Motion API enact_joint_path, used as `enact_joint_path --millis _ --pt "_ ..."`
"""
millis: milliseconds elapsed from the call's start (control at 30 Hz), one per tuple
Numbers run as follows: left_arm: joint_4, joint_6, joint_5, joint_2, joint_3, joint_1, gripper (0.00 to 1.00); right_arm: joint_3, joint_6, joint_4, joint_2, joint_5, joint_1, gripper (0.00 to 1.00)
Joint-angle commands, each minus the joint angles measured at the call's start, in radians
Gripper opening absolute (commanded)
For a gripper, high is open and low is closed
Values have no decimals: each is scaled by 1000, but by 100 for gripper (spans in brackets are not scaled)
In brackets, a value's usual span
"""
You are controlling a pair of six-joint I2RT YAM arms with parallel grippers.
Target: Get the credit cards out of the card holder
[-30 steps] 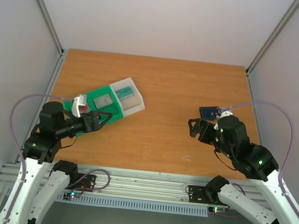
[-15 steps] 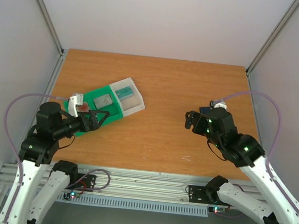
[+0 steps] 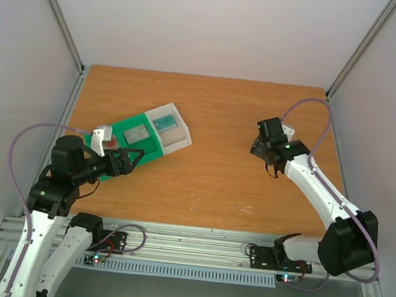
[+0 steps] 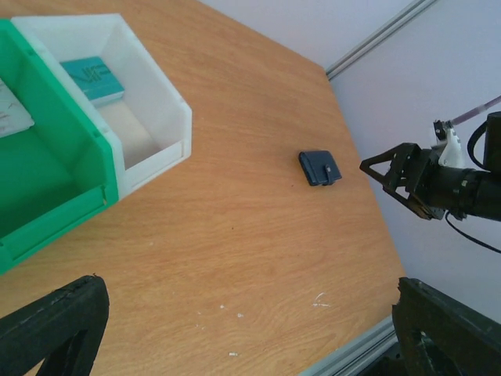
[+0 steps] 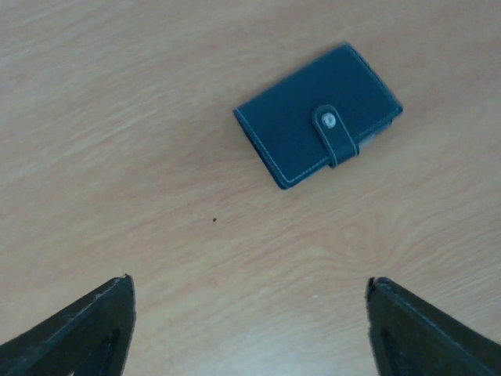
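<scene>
The card holder (image 5: 317, 135) is a dark navy wallet lying flat on the table, folded, with its tab clasp snapped. A pale grey card edge (image 5: 376, 141) peeks from its right side. It also shows in the left wrist view (image 4: 319, 168). In the top view my right arm hides it. My right gripper (image 5: 249, 329) is open and empty and hovers above the table just short of the wallet; it also shows in the top view (image 3: 262, 148). My left gripper (image 3: 129, 159) is open and empty beside the tray. A teal card (image 4: 92, 78) and a pale grey card (image 4: 12, 113) lie in the tray.
A green-and-white compartment tray (image 3: 174, 142) sits at the left middle of the table, with its white wall (image 4: 156, 133) in the left wrist view. The table's right edge and a metal frame post (image 3: 349, 58) lie just beyond the wallet.
My right arm has reached away from the near edge and swung over the wallet, which it now covers in the top view. My left arm has barely moved.
</scene>
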Motion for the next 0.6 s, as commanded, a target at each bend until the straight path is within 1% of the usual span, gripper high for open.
enact_joint_path --millis 0,67,133,200,333,400,467,567 --pt "4 33 -19 25 -12 -4 99 -75 70 170 38 -216 -156 72" --pt "3 37 -23 25 -16 -3 99 -103 96 229 64 -291 -223 62" --pt "7 38 -26 18 -21 -4 99 -123 124 285 96 -369 -291 56" --pt "12 37 -25 12 -26 -3 99 -140 148 342 139 -432 -339 52" --pt "13 37 -27 2 -27 -4 99 -177 190 438 194 -507 -412 49" --pt "18 37 -26 -1 -30 -4 99 -219 214 525 212 -556 -463 48" --pt "20 37 -31 -1 -32 -3 99 -267 255 625 235 -639 -510 46" --pt "17 35 -40 1 -32 -3 99 -341 328 771 263 -718 -559 44"
